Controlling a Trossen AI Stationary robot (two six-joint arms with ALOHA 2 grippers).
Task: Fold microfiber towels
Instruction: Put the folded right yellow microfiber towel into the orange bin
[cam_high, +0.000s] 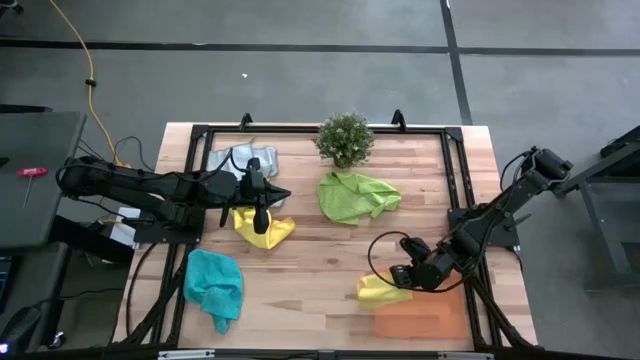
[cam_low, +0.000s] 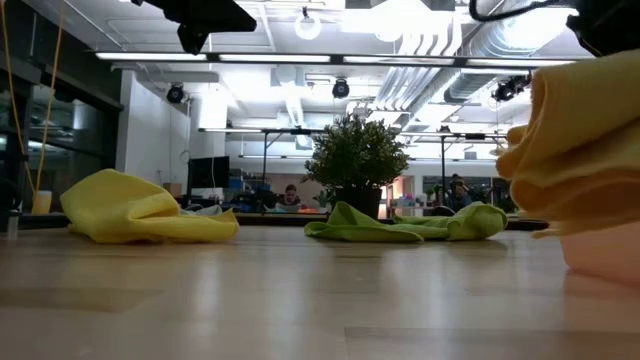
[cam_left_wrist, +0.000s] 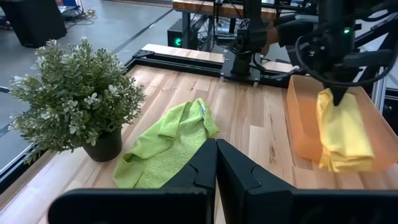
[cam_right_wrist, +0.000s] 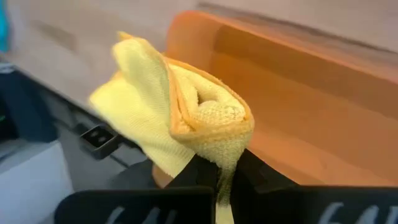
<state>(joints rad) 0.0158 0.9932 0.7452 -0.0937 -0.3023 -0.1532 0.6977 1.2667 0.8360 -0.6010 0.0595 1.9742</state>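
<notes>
Folded soft yellow microfiber towel (cam_right_wrist: 186, 106), pinched by the shut right hand (cam_right_wrist: 225, 171) at six o'clock (limp, light); left hand (cam_left_wrist: 216, 163) shut, empty

My worktop (cam_high: 320, 275): wooden slats. On it: potted plant (cam_high: 345, 139), lime towel (cam_high: 357, 197), yellow towel (cam_high: 263, 227), teal towel (cam_high: 214, 284), grey towel (cam_high: 240, 160), orange tray (cam_high: 420, 318).
</notes>
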